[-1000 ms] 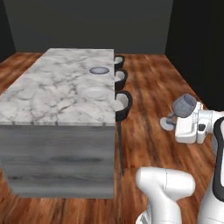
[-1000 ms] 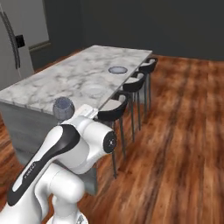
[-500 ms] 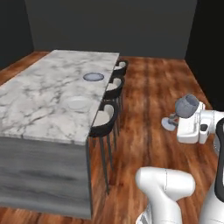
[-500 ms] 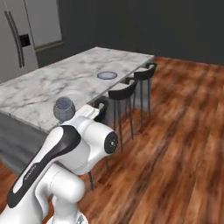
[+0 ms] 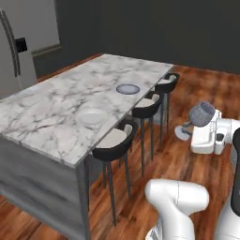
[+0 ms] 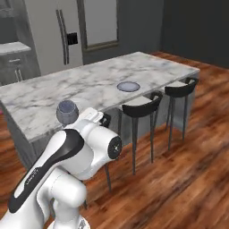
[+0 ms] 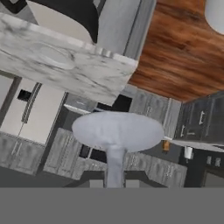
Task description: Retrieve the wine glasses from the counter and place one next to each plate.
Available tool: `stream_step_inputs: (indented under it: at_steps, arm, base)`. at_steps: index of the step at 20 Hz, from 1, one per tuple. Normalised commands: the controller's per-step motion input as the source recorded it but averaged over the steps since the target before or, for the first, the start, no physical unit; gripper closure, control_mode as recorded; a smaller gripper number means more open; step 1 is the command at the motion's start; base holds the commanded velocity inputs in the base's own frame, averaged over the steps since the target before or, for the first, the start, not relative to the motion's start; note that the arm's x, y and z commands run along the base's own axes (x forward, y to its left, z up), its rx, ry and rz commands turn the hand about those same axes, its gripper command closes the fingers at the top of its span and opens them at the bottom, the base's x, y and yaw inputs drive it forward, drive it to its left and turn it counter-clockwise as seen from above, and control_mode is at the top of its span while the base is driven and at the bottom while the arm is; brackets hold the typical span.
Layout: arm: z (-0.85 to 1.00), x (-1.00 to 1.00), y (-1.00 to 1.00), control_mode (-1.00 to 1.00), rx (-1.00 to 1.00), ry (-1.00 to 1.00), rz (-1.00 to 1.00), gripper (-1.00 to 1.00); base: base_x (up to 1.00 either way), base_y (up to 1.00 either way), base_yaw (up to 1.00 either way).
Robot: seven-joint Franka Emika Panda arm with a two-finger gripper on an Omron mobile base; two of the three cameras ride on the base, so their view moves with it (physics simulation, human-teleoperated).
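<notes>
My gripper (image 5: 196,126) is shut on the thin stem of a see-through grey-blue wine glass (image 5: 201,114), carried over the wood floor to the right of the stools. Its bowl also rises above my arm in the right base view (image 6: 67,111). In the hand view the glass's round foot (image 7: 117,130) and stem stand just past my gripper (image 7: 114,183). A white plate (image 5: 91,117) and a blue-grey plate (image 5: 128,88) lie on the long marble island (image 5: 56,108), near its stool-side edge. The blue-grey plate (image 6: 129,86) also shows from the right. A short pale counter (image 6: 13,47) sits at the far left.
Three black stools (image 5: 115,140) line the island's near side, between me and the plates. A steel fridge (image 6: 62,33) stands behind the island. Open wood floor (image 6: 188,170) stretches to the right.
The base has driven and turned, so the whole scene has shifted: the island's long stool side and the fridge now face me. The glass stays held in the same pose.
</notes>
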Motion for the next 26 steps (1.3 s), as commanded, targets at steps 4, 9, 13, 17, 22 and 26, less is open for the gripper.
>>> stream_step_inputs:
  at_steps: [4,9,13,17,22,26]
  arm:
    - [0.0,0.0,0.0,1.0,0.0,0.0,0.0,1.0]
    - [0.0,0.0,0.0,1.0,0.0,0.0,0.0,1.0]
    - [0.0,0.0,0.0,1.0,0.0,0.0,0.0,1.0]
    - [0.0,0.0,0.0,1.0,0.0,0.0,0.0,1.0]
    - [0.0,0.0,0.0,1.0,0.0,0.0,0.0,1.0]
    - [0.0,0.0,0.0,1.0,0.0,0.0,0.0,1.0]
  base:
    - [0.17,-0.73,0.72]
    - [0.0,-0.72,0.73]
    - [-0.54,-1.0,0.48]
    - [-0.46,-1.0,0.29]
    - [0.25,-0.29,-0.04]
    - [0.82,-0.48,0.0]
